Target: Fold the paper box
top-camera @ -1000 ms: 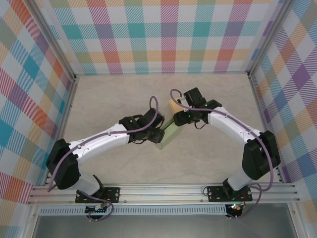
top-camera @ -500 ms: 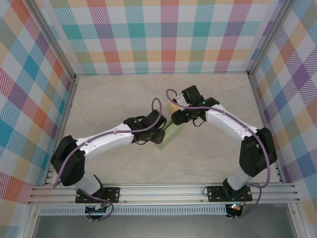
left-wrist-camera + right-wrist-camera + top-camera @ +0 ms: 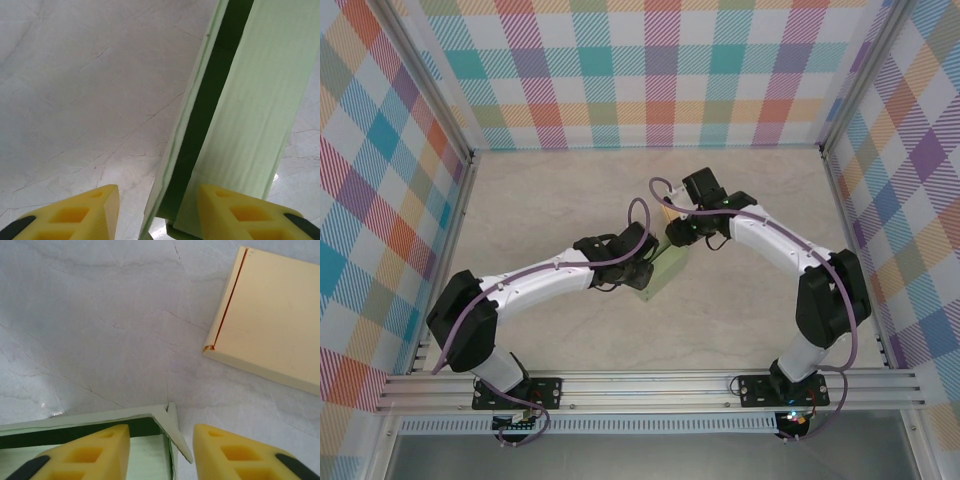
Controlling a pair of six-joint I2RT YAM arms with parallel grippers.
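The light green paper box (image 3: 666,272) lies at mid-table, partly under both wrists. My left gripper (image 3: 642,268) is at its near-left side. In the left wrist view the left gripper (image 3: 157,192) straddles an upright wall of the paper box (image 3: 255,100); the left finger stands clear of it, so the jaws are open. My right gripper (image 3: 677,236) is at the far end of the paper box. In the right wrist view the right gripper (image 3: 161,429) straddles a corner flap of the paper box (image 3: 172,427), with gaps on both sides.
A flat cream-yellow box (image 3: 270,325) lies on the marble tabletop just beyond the green one, peeking out by the right wrist as the cream-yellow box (image 3: 666,211). Checked walls (image 3: 640,70) enclose the table on three sides.
The right arm has moved left over the box's far corner and its jaws have narrowed around the flap. The left arm has edged right and its jaws have narrowed slightly.
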